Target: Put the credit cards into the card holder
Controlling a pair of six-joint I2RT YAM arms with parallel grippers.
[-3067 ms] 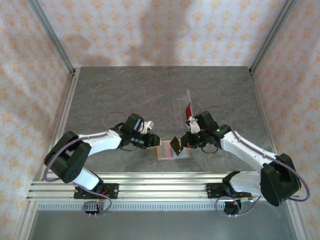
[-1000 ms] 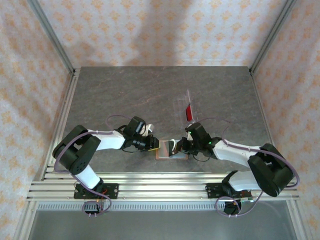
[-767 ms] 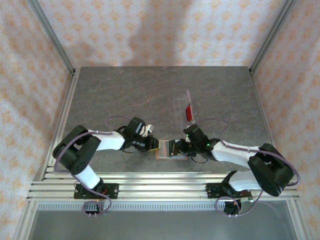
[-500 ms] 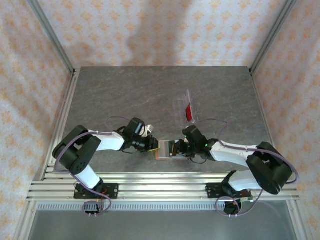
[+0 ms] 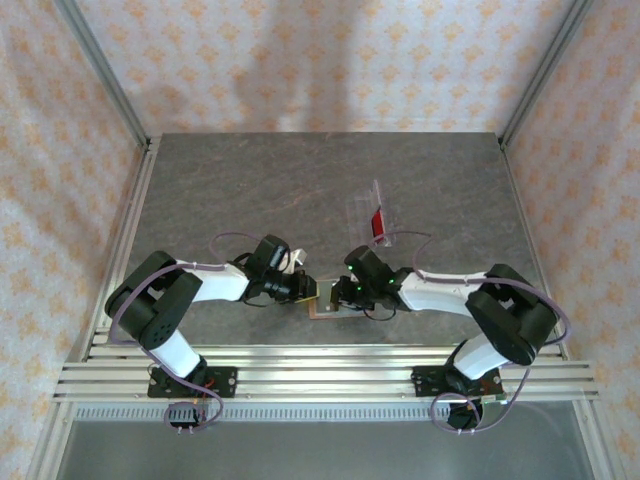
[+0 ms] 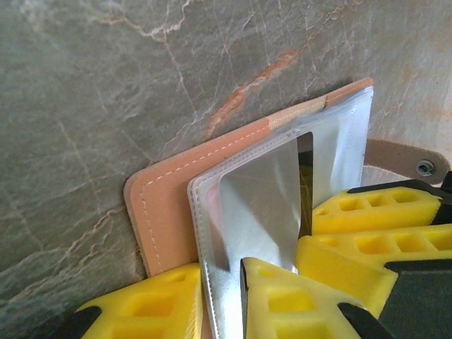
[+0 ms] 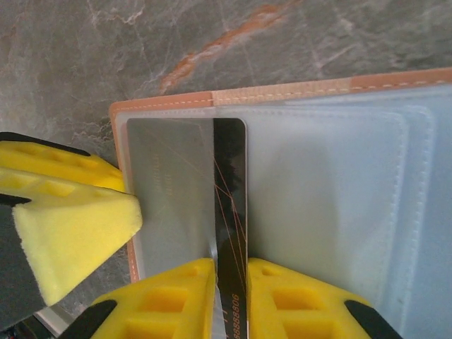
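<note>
Card holder (image 5: 327,304) lies open on the table (image 5: 300,190), near centre, between both arms. Left gripper (image 6: 220,274), jaws narrow, pinches its clear sleeve (image 6: 206,205). Right gripper (image 7: 230,268), jaws part open, is at the black card's exposed strip; the card lies flat, mostly inside a clear pocket. Suggest: hold the left pinch steady, keep the card flat to the pocket plane, slide slowly, release only when seated. Forcing it would likely buckle the sleeve.
</note>
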